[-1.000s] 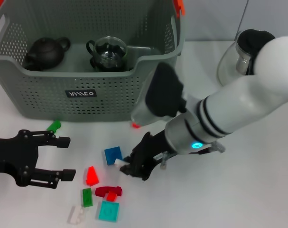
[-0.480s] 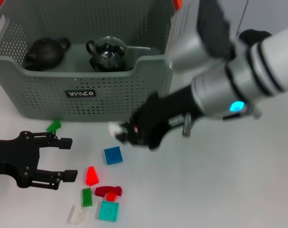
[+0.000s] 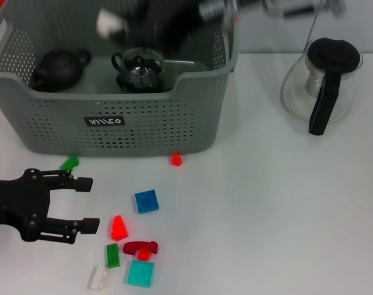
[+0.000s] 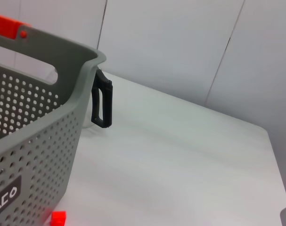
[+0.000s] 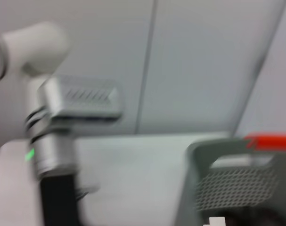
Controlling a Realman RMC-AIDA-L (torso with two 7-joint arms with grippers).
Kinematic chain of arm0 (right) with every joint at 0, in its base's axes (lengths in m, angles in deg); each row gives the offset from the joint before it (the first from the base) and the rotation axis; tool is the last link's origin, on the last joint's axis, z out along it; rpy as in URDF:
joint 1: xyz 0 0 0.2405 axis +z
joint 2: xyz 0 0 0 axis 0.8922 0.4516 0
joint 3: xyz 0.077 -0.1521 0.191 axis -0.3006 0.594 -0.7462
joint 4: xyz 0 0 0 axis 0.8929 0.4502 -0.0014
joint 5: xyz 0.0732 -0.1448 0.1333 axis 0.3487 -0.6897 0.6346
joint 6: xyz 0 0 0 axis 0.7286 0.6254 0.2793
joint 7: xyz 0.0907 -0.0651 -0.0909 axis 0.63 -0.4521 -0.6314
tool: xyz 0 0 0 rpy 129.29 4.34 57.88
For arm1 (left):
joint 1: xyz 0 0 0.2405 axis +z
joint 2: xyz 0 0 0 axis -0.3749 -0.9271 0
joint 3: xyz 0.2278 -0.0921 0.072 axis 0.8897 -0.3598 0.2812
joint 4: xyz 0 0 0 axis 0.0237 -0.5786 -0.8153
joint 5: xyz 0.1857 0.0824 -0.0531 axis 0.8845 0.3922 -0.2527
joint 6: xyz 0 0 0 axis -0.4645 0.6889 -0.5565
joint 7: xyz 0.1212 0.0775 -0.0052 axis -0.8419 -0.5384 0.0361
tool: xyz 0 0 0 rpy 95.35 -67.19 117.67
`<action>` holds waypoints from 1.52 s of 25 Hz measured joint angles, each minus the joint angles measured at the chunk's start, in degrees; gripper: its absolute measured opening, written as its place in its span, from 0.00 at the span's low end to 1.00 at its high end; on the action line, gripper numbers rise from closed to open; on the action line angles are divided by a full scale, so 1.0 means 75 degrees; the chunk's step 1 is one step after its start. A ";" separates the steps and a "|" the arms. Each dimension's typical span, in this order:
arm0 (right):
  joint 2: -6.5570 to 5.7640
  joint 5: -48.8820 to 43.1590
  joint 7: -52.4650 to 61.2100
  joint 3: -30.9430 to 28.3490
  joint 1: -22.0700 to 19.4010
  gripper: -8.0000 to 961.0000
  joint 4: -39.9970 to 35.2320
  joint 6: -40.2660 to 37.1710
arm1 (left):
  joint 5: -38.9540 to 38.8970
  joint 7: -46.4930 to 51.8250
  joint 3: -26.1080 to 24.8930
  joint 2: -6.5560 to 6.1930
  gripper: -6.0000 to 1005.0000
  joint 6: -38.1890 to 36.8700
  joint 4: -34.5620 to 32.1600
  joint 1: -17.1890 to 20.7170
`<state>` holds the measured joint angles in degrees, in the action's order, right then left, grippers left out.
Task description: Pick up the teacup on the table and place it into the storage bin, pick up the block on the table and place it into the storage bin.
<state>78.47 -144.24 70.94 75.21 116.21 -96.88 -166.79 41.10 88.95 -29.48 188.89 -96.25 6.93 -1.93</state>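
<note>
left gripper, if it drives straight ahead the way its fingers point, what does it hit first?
Unclear: the red block is just beyond the open left gripper and the blue block lies a little farther, but height above the table is unclear, so whether it meets them or passes over them can't be told.

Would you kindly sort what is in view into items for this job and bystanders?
Job: storage bin; white block carried by the right tool above it; loose blocks, e.g. blue block.
Bystanders: glass carafe; black teapot; left tool, parked.
</note>
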 joint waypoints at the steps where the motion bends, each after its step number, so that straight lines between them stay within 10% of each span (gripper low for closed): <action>1: -0.0002 -0.0097 -0.0086 -0.0264 0.0293 0.18 0.0336 0.0115 | 0.0000 0.0002 0.0002 0.0000 0.85 0.0000 0.0000 -0.0004; 7: -0.0155 -0.0601 -0.1147 -0.1235 0.1608 0.19 0.3356 0.1196 | 0.0033 -0.0002 0.0050 0.0001 0.85 0.0001 -0.0014 -0.0118; 15: -0.0330 -0.0729 -0.1967 -0.1206 0.1979 0.19 0.5507 0.2256 | 0.0057 -0.0002 0.0028 0.0001 0.85 0.0004 -0.0003 -0.0165; 20: -0.0267 -0.0867 -0.1969 -0.1228 0.1756 0.19 0.5344 0.2303 | 0.0062 0.0044 0.0036 -0.0005 0.85 0.0024 0.0000 -0.0192; 22: -0.0264 -0.0862 -0.1947 -0.1240 0.1644 0.42 0.5134 0.2221 | 0.0069 0.0066 0.0060 -0.0007 0.85 0.0045 0.0000 -0.0202; 33: -0.0015 -0.0266 -0.1230 -0.0277 -0.0253 0.88 0.1186 -0.1154 | 0.0074 0.0076 0.0045 -0.0011 0.85 0.0043 -0.0020 -0.0180; 38: 0.0015 -0.0751 -0.0901 0.0669 -0.0562 0.92 0.1428 -0.1463 | 0.0073 0.0076 0.0027 -0.0024 0.85 0.0012 -0.0053 -0.0179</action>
<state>78.58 -149.87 64.19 80.22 111.99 -86.17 -177.76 41.65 89.51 -29.28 188.71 -96.16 6.53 -3.28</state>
